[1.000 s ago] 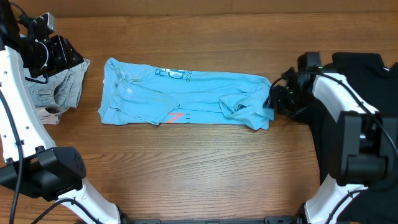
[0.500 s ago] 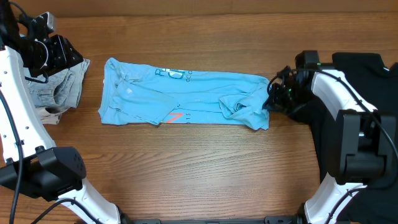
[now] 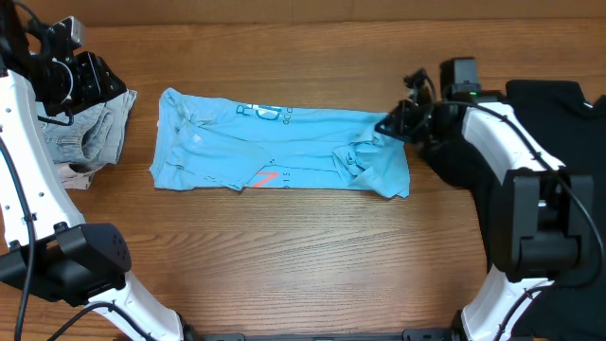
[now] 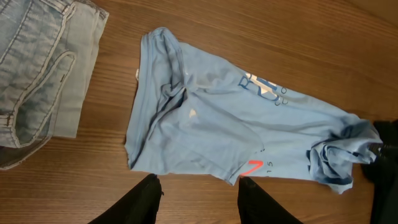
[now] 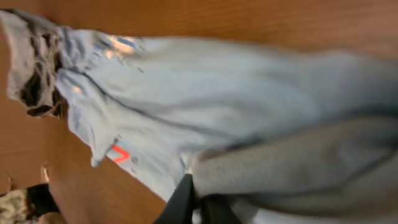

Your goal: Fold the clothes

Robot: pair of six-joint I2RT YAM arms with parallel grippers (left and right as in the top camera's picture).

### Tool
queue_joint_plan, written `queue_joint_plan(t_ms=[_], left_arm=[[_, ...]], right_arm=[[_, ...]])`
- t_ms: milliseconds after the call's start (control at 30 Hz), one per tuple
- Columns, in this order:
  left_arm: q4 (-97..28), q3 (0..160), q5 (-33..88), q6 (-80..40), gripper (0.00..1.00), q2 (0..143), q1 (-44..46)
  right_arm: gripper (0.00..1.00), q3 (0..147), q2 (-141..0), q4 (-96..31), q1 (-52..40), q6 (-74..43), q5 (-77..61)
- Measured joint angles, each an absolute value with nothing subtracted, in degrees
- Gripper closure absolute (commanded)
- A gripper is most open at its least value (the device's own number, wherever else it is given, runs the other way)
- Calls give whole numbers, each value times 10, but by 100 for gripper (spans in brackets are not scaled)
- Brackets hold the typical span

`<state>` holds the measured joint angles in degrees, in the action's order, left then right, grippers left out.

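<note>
Blue T-shirt (image 3: 275, 152) lies mid-frame; R gripper (image 3: 398, 127) clenched on its right end. L gripper (image 4: 198, 198) released, upper left, near denim (image 3: 93, 137).

Left gripper (image 4: 198, 183), 2 fingers spread; right gripper (image 3: 393, 128) seemingly pinched together.

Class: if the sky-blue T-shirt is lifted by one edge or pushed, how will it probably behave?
Probably floppy: the sky-blue T-shirt lies flat with wrinkles and a bunched right end, so it should sag when lifted. Likely light, being thin cloth. Pushed on the wooden table, it would probably crumple rather than slide whole.
</note>
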<state>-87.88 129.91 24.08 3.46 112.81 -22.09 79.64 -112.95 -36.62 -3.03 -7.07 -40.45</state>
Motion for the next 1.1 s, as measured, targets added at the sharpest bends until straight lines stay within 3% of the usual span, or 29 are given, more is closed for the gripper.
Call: queue_joint_plan(t_ms=[67,100,133,167,300,467,633,800,1100], left_arm=[[-879,1299,241,35,55,1128,-221],[-879,1299,241,35,54,1128,-221],[-879,1299,241,35,54,1128,-221],[-879,1299,241,35,53,1128,-221],[-879,1299,241,35,50,1128,-221],[-878,1299,241,36,49,1128,-221],[-878,1299,241,36,49,1128,-221],[-870,1299,241,36,49,1128,-221],[-867,1299,241,37,47,1128,-221]], right_arm=[[89,797,-1129,-329,-47,-79,-407],[77,797,-1129,-318,-55,-81,-406],[47,797,-1129,-306,-62,-87,-406],[38,797,-1129,-296,-70,-95,-404],[39,797,-1129,-281,-92,-102,-401],[49,798,-1129,-338,-75,-114,-401],[69,799,-1121,-515,-24,-91,-387],[80,792,-1120,-578,-24,-63,-332],[81,747,-1120,-506,-134,-44,-362]])
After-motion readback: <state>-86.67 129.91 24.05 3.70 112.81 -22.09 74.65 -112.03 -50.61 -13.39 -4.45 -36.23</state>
